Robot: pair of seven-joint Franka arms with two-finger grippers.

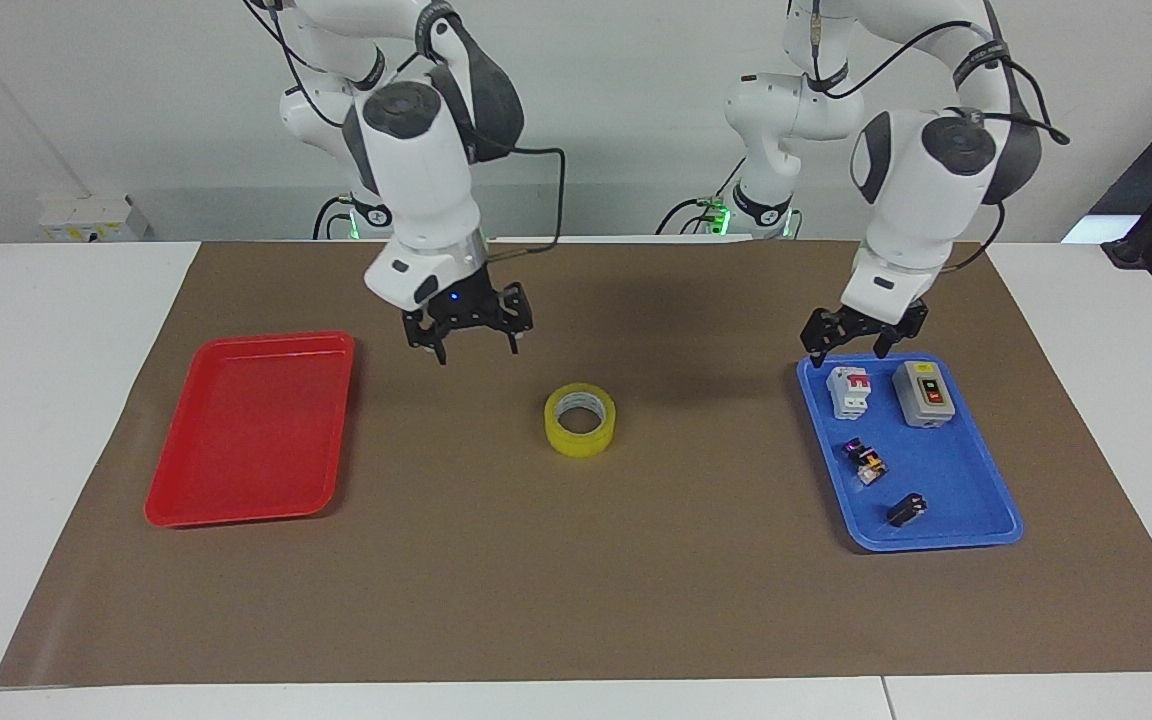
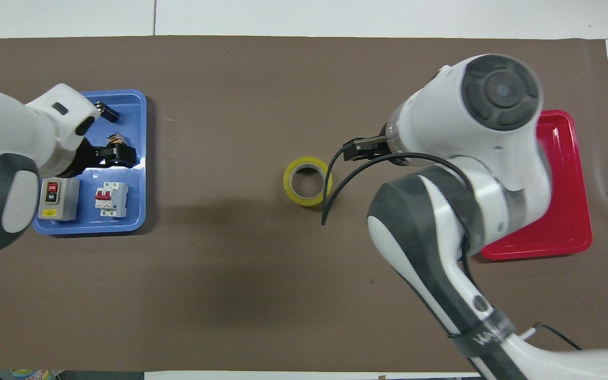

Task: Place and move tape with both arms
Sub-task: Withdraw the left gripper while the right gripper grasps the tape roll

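The yellow tape roll (image 1: 580, 420) lies flat on the brown mat near the middle, with its pale core facing up; it also shows in the overhead view (image 2: 307, 181). Nothing touches it. My right gripper (image 1: 476, 350) hangs open and empty in the air, over the mat between the red tray and the tape; in the overhead view it shows beside the tape. My left gripper (image 1: 848, 355) is open and empty, raised over the blue tray, and it also shows in the overhead view (image 2: 108, 155).
A red tray (image 1: 246, 430) lies empty toward the right arm's end of the table. A blue tray (image 1: 946, 470) toward the left arm's end holds a white circuit breaker (image 1: 848, 390), a grey switch box (image 1: 923, 393) and two small parts. The brown mat (image 1: 576, 580) covers the table.
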